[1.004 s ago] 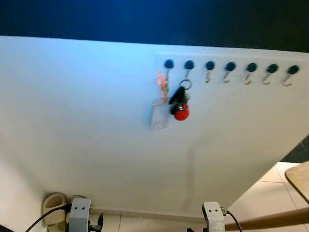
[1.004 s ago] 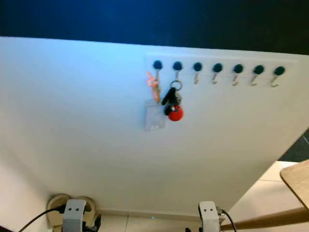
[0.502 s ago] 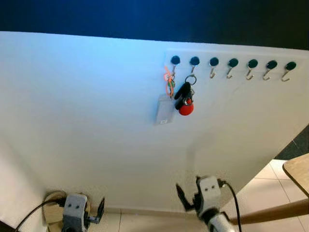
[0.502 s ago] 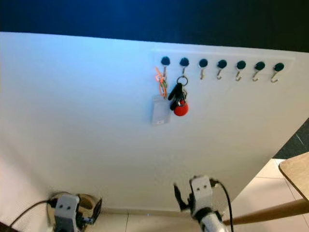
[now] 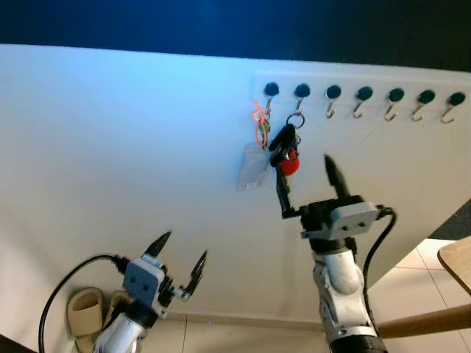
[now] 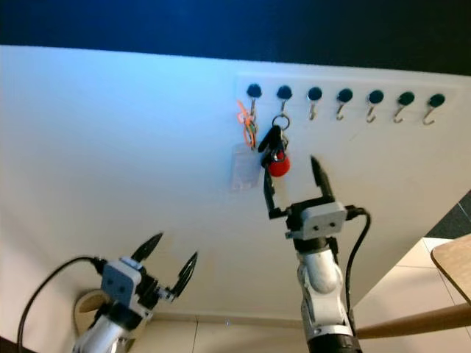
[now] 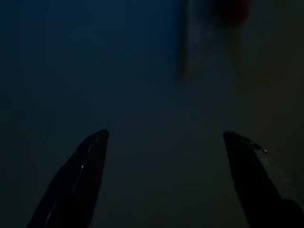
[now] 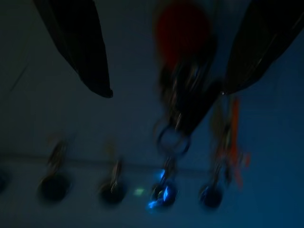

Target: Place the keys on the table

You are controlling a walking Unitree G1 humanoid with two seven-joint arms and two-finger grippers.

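While spread wide — right fingers [image 5: 328,170] near keys [image 5: 285,151]

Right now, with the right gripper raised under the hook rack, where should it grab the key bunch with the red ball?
Probably the dark fob and keys just above the red ball, not the ball itself, which looks round and could slip. Come from below and in front, where the open right gripper already is, then lift so the ring clears its upturned hook.

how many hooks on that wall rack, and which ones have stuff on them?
7, in one row. First hook holds an orange tag and clear card; second the keys; the other five, ending at, are bare. None look hidden.
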